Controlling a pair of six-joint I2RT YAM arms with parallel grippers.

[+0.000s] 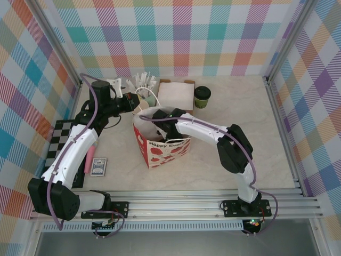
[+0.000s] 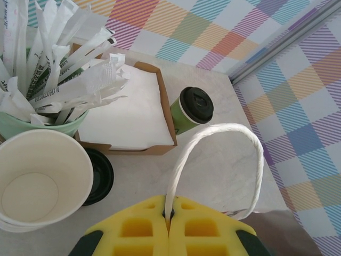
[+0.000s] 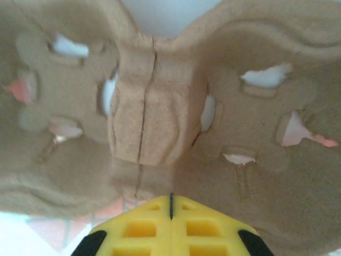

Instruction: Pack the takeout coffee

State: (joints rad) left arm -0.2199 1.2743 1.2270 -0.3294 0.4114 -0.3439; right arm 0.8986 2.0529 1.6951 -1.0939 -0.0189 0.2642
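Inside the paper bag (image 1: pixel 166 151) the right gripper (image 3: pixel 171 198) is largely hidden, clenched against a pulp carrier (image 3: pixel 139 124) (grasp unclear); left gripper (image 2: pixel 169 214) pinches the bag handle (image 2: pixel 224 126); takeout coffee (image 2: pixel 192 109) stands outside, beside the napkin box (image 2: pixel 165 106).

Printed in dark script across the white front of the heart-patterned paper bag (image 1: pixel 160 152): "Happy Eve…", with the rest lost where the panel folds away. Behind the bag, black lettering down the white packets (image 2: pixel 80 80) standing in a pale-green cup (image 2: pixel 32 125), too small to read.
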